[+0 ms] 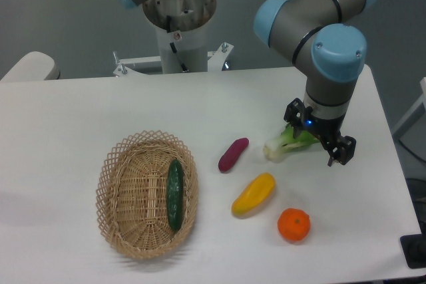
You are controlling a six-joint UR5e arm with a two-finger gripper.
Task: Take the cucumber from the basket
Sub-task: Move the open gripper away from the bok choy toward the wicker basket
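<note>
Cucumber [175,195]: lies lengthwise in the basket [116,184], right of its middle; untouched
Handling: I judge it stiff, light, glossy, likely slippery; grasp across its middle
My gripper [318,139]: well apart, over the bok choy [287,142]; plainly open

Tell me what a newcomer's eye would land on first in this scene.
The grey and blue robot arm dominates the right side, its gripper high over the table above a bok choy. Left of centre sits the wicker basket with the dark cucumber lying in it. Between them, bright colours stand out: a purple vegetable, a yellow vegetable and an orange.
</note>
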